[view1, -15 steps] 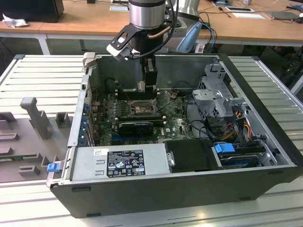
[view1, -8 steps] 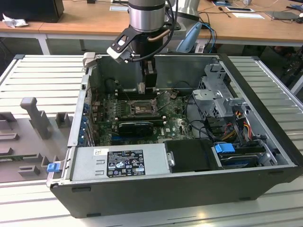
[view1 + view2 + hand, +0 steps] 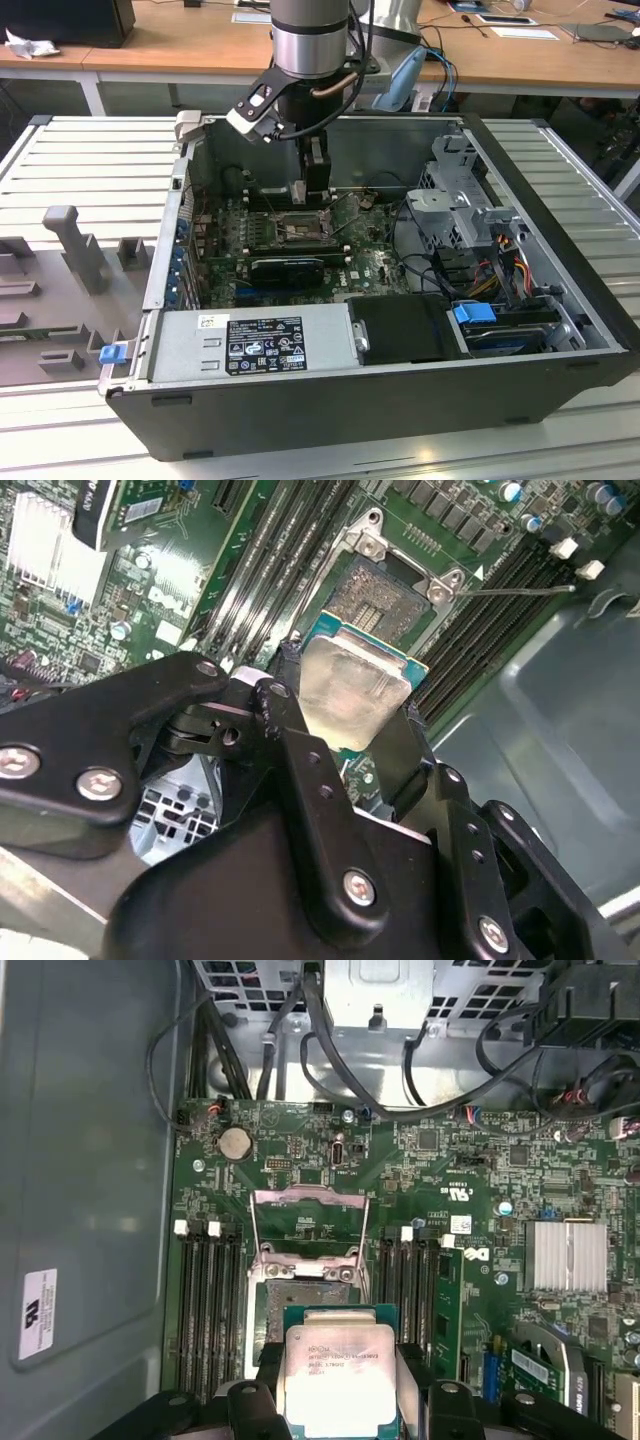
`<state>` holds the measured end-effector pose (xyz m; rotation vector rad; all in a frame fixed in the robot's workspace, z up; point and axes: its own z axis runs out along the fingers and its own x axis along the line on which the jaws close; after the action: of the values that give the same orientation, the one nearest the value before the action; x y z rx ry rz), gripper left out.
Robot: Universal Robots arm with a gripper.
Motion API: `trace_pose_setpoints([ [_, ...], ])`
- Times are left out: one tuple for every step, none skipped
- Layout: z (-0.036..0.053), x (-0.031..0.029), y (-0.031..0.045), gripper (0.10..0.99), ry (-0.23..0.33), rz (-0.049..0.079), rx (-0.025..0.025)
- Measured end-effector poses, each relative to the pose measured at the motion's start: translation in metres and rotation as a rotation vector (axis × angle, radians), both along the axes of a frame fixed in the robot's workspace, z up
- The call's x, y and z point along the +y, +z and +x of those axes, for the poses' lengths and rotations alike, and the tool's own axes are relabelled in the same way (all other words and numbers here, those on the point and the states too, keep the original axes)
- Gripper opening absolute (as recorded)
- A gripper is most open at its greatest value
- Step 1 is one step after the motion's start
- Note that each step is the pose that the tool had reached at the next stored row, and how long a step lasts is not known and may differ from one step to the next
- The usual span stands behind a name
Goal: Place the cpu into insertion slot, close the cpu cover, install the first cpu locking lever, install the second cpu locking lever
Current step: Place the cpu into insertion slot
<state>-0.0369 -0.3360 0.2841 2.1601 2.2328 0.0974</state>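
My gripper (image 3: pixel 338 1385) is shut on the cpu (image 3: pixel 338 1370), a pale silver square chip on a green carrier edge, held flat between the two black fingers (image 3: pixel 288 695). The cpu (image 3: pixel 355 690) hovers just above and to one side of the insertion slot (image 3: pixel 385 600), a dark square socket with a silvery rim, apart from it. The cpu cover (image 3: pixel 308 1218) is swung open, standing off the slot's far side. A thin locking lever (image 3: pixel 520 590) sticks out beside the slot. In the exterior view the gripper (image 3: pixel 316 195) hangs inside the case over the slot (image 3: pixel 300 230).
Long black memory slots (image 3: pixel 210 1300) flank the socket on both sides. A ribbed silver heatsink (image 3: pixel 570 1255) and an expansion card (image 3: pixel 288 268) lie nearby. Cables (image 3: pixel 330 1050) and a drive cage (image 3: pixel 462 205) fill one end; the power supply (image 3: pixel 250 340) lines the near wall.
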Motion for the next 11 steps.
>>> trace_pose_setpoints([
  [-0.0001, 0.0000, -0.0019, 0.529, 0.000, 0.000, -0.0001],
  [-0.0002, 0.0000, -0.0064, 0.529, 0.000, 0.000, 0.0000],
  [-0.0003, 0.0000, -0.0091, 0.529, 0.000, 0.000, 0.0000],
  [-0.0004, 0.0000, -0.0123, 0.529, 0.000, 0.000, 0.0000],
  [-0.0004, 0.0000, -0.0147, 0.529, 0.000, 0.000, 0.0000],
  [-0.0004, 0.0000, -0.0168, 0.529, 0.000, 0.000, 0.0000],
  [-0.0004, 0.0000, -0.0180, 0.529, 0.000, 0.000, 0.0000],
  [-0.0004, 0.0000, -0.0190, 0.529, 0.000, 0.000, 0.0000],
  [0.0033, 0.0004, -0.0201, 0.529, 0.000, -0.001, 0.0001],
  [0.0046, 0.0007, -0.0210, 0.529, 0.000, 0.000, 0.0000],
  [0.0046, 0.0012, -0.0220, 0.529, 0.000, 0.000, -0.0001],
])
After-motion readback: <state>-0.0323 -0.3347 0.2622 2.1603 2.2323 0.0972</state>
